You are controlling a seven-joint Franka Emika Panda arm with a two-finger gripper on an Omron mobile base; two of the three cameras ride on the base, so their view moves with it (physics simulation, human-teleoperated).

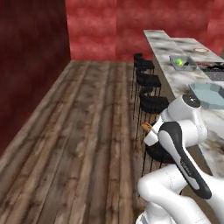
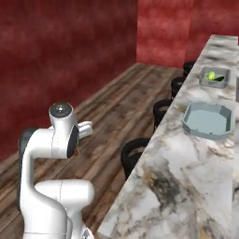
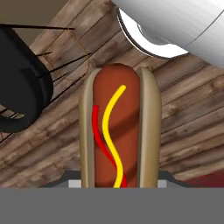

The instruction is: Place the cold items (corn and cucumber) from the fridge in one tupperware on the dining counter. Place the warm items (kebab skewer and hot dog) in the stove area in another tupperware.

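Gripping: the gripper (image 3: 118, 186) is clamping a hot dog (image 3: 117, 131), with its jaws closing on the bun's two sides.
Hot dog: it is filling the middle of the hand view, standing lengthwise away from the camera, with a brown sausage between two tan bun halves and wavy red and yellow sauce lines running along it. In the left base view its orange tip (image 1: 146, 126) is poking out past the hand, over the floor beside the stools.
Arm: the white arm (image 1: 181, 144) is folding back on itself low beside the counter, with the hand pointing out over the floor (image 1: 78, 131).
Counter: a long marbled counter (image 2: 186, 177) is running away along the right side of both base views.
Near tub: an empty pale blue tupperware (image 2: 208, 120) is sitting on the counter, just beyond the arm's elbow in the left base view.
Far tub: a second, grey tupperware (image 2: 214, 77) is sitting further along the counter, well apart from the first, holding a yellow-green piece and a dark green piece; I cannot tell exactly what they are.
Stools: black stools (image 1: 148, 81) are lining up along the counter's floor side, and one (image 3: 22, 87) is showing at the left of the hand view, beside the hot dog but apart from it.
Walls: red walls (image 2: 70, 46) are enclosing the plank floor.
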